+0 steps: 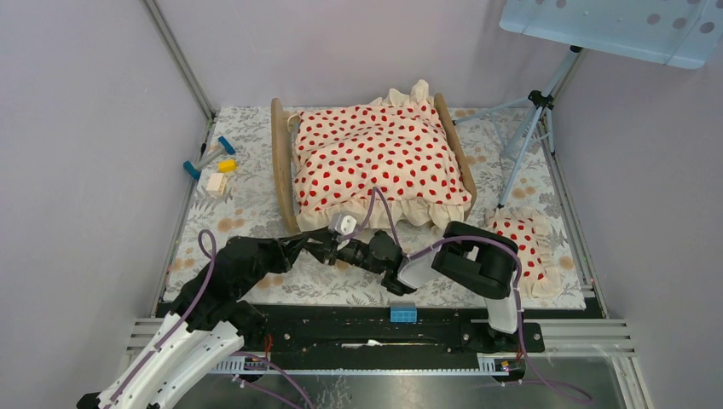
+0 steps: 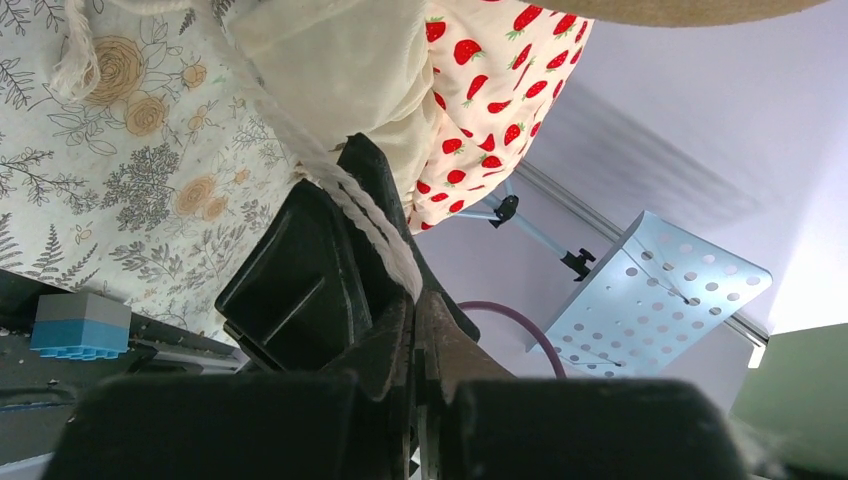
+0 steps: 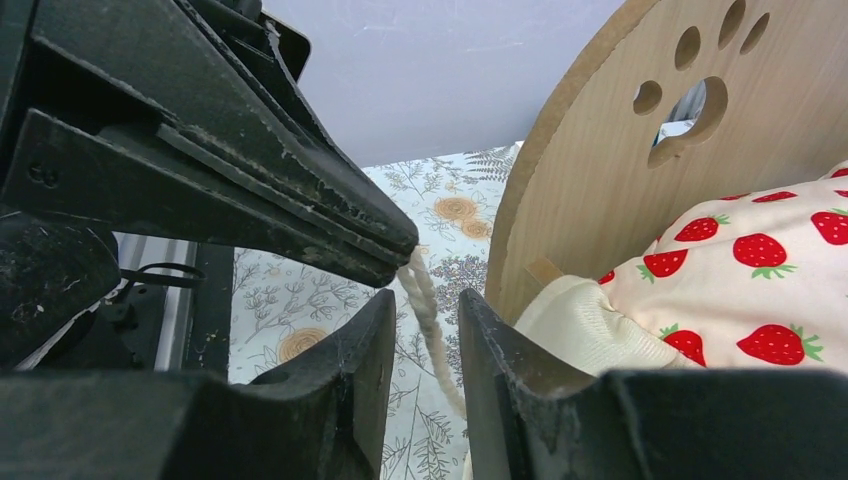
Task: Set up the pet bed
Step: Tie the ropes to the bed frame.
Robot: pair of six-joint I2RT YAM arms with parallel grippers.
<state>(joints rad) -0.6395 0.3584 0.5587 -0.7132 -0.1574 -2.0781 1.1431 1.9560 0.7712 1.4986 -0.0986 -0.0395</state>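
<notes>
Caution: the thin cream twisted cord (image 2: 370, 232) is held only at the fingertips. If the second grip closes off-centre, or either arm pulls before that grip is seated, the cord is likely to slip free. A hard pull along it could drag the bedding askew or slide the light frame across the floral-printed table cloth (image 1: 247, 204). The left gripper (image 2: 413, 300) has its fingers pressed together, pinching the cord at their very tips. The right gripper (image 3: 428, 300) sits just beside those tips with its jaws partly apart, one on each side of the cord; contact with the cord cannot be confirmed. The cord leads toward the hem of the cream ruffled blanket printed with red strawberries (image 1: 375, 153), but its attachment point cannot be made out. The light-wood pet bed with rounded end boards (image 1: 280, 166) stands mid-table at 12 o'clock from the arm bases. Its boards are at 9 and 3 o'clock, and the blanket covers its top. A small matching ruffled pillow (image 1: 522, 243) lies on the cloth near the bed's 4 o'clock corner, not yet on the bed.
</notes>
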